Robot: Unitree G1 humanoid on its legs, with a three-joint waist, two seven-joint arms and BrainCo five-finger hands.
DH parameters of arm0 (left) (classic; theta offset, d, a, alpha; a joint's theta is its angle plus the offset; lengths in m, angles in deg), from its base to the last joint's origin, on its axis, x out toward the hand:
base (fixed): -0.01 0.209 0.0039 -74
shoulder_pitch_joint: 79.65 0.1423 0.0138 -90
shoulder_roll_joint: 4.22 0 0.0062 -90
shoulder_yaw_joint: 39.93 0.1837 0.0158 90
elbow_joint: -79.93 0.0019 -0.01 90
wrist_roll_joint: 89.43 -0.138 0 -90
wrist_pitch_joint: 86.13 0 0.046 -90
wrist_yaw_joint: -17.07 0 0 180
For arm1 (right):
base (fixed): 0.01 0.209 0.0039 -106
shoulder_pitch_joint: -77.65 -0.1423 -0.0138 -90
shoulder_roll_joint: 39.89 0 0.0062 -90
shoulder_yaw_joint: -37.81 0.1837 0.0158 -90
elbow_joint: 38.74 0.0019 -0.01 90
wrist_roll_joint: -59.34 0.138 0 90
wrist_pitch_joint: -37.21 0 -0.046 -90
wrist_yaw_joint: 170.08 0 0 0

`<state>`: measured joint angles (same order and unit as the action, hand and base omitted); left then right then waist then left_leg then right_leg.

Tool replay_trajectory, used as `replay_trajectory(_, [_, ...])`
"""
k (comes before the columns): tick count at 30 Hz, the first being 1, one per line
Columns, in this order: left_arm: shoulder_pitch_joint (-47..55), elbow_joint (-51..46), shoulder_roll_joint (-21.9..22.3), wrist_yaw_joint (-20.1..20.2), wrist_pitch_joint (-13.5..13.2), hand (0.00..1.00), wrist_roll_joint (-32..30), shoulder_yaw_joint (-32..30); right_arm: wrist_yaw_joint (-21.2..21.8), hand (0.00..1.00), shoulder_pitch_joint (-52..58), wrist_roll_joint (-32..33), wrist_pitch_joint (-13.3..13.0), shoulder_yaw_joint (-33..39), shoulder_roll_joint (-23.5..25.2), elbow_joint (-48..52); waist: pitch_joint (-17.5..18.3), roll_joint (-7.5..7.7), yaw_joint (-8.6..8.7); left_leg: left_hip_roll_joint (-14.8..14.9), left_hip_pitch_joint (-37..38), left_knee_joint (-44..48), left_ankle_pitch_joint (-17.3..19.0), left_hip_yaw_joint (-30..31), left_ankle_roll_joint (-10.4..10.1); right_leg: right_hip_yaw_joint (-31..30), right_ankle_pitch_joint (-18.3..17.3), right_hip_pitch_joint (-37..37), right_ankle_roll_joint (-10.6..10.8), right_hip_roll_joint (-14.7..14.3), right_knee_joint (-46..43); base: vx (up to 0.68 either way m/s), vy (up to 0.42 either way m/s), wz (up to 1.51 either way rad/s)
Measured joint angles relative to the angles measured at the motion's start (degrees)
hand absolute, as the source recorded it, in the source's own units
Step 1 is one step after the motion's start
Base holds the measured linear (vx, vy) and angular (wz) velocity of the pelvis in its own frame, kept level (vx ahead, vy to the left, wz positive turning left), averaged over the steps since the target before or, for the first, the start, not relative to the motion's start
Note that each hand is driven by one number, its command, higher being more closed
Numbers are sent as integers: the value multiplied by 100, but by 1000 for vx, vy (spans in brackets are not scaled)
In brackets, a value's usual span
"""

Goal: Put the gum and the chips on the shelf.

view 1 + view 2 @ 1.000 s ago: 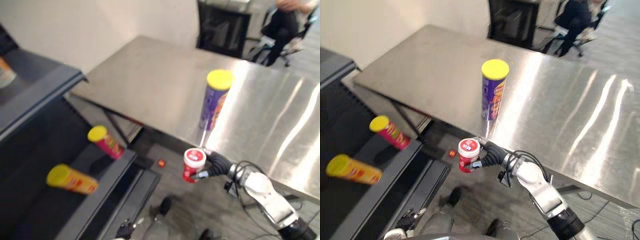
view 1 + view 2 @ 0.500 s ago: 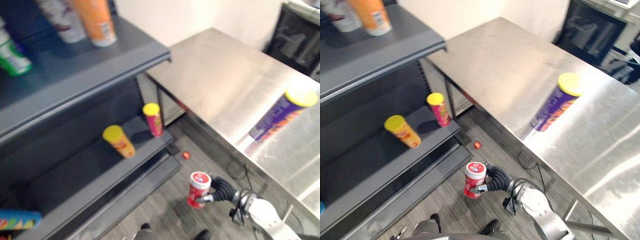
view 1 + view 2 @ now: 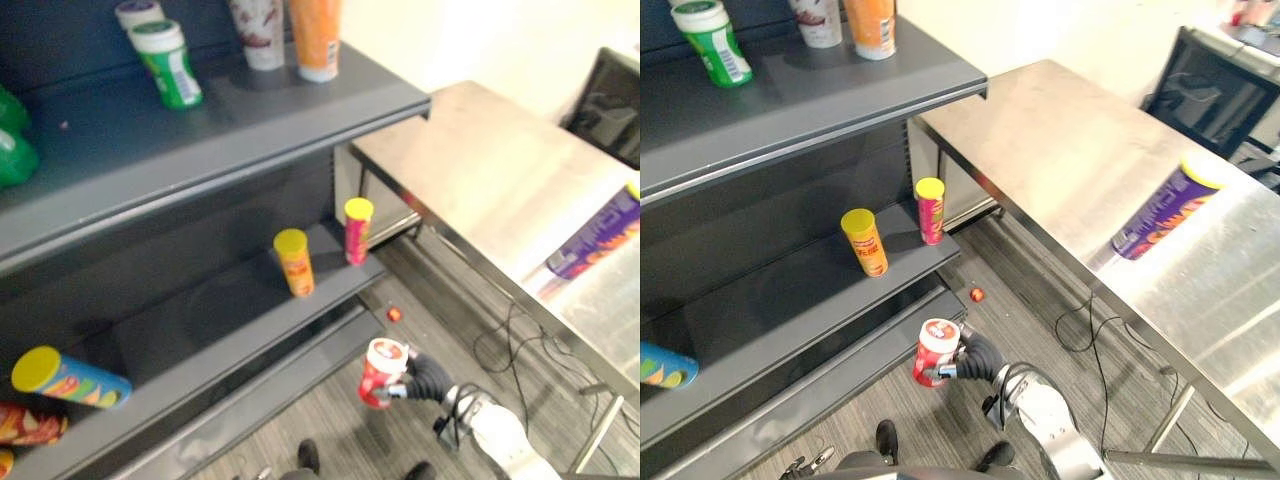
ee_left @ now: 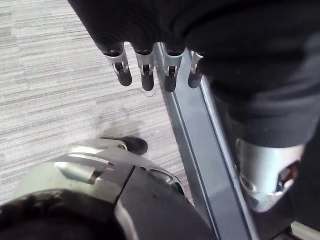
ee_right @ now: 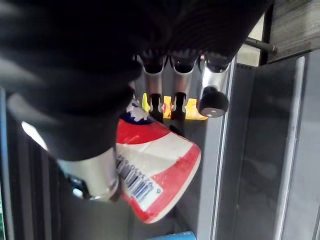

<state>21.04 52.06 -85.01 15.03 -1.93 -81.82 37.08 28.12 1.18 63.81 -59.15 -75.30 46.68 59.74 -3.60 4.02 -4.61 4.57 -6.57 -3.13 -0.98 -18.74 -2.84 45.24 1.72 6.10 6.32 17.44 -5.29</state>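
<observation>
Low before the shelf [image 3: 780,305], the gum tub [image 3: 937,350] is gripped in the curled fingers of the right hand [image 3: 980,357], above the floor. Since a second ago the view is swung from the steel surface [image 3: 1060,140] to the shelf, so placement is judged near. The chips [image 3: 1165,212], a purple cylinder with a yellow lid, are left on the surface. The left hand [image 4: 143,65] is seen relaxed and empty. The tub is glossy, rounded, red-and-white plastic.
</observation>
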Motion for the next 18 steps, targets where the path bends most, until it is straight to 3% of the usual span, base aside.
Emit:
replay_trajectory(1, [-27,-15,-67,1,-25,0,-1,95,-19,100,54,0,6,6,72,-18,-11,57,49,-161,41,-175,-14,59,-4,15,-205,102,185,208,-265,44,182,51])
replay_trajectory(2, [-49,-60,-143,0,-27,0,2,178,-32,100,171,0,23,40,217,-51,-47,158,151,-293,-104,437,122,109,95,22,-355,157,349,493,-725,97,191,72])
replay_trajectory(3, [-20,-61,-136,-6,-31,0,2,227,-47,100,262,2,23,95,244,-28,-49,75,188,-269,-242,879,395,196,234,-77,-636,146,496,544,-994,72,155,107])
replay_trajectory(4, [61,-53,-192,-10,-28,0,7,360,-53,100,480,1,62,179,357,-22,-80,106,229,-329,-298,1189,710,548,292,-791,-799,183,198,510,-1416,-2,41,125])
replay_trajectory(5, [94,-46,-236,-11,-30,0,7,427,-47,100,667,1,62,195,431,-18,-74,187,312,-447,-295,1268,743,865,336,-1788,-795,246,-75,362,-1637,5,48,165])
replay_trajectory(6, [88,21,-289,-21,-34,0,7,420,-48,100,725,-2,109,166,407,-60,-48,148,317,-407,-306,1201,739,1253,340,-2953,-405,417,-389,48,-1935,62,48,146])
replay_trajectory(7, [86,73,-297,-20,-40,0,6,419,-46,100,726,-2,111,138,419,-77,-52,48,318,-366,-293,1042,731,1385,334,-3349,-170,503,-674,-148,-2013,134,96,137])
replay_trajectory(8, [70,137,-305,-19,-33,0,6,415,-33,100,730,-1,86,107,477,-57,-39,74,338,-306,-223,932,638,1600,319,-3868,-231,658,-703,-436,-2110,122,-22,106])
replay_trajectory(9, [108,211,-323,-31,-15,0,5,372,-13,100,615,1,61,48,515,-54,-111,58,324,-186,-310,1016,443,1895,367,-4238,-653,690,-528,-707,-2084,104,-59,103])
replay_trajectory(11, [85,405,-402,-30,17,0,2,347,15,100,626,26,56,49,614,-20,-117,90,357,-285,-389,1039,453,2318,356,-4942,-800,654,-382,-1091,-1285,32,-111,97])
replay_trajectory(12, [92,405,-410,-29,16,0,1,338,30,100,633,41,56,54,616,-18,-117,91,384,-342,-423,1032,451,2456,357,-5131,-781,655,-352,-1141,-1055,46,-106,111])
replay_trajectory(14, [21,401,-404,-14,7,0,-1,172,127,100,734,54,67,62,595,18,-127,130,442,-602,-440,1048,440,2891,335,-5575,-668,616,-174,-1135,-607,80,-160,139])
replay_trajectory(16, [20,389,-415,-7,-7,0,-1,43,164,100,937,54,82,66,586,193,-114,248,455,-894,-440,1137,476,3195,277,-5415,-681,577,-137,-894,-768,75,-217,141])
replay_trajectory(17, [16,373,-394,-10,-17,0,-2,-80,187,100,948,56,84,69,481,268,-93,220,441,-947,-450,1142,488,3399,218,-5175,-997,587,190,-819,-959,67,-261,114])
replay_trajectory(18, [31,341,-346,-6,-26,0,-3,-101,195,100,899,56,85,81,344,319,-11,154,406,-839,-552,1031,462,3546,138,-4996,-1050,688,94,-910,-987,68,-267,96])
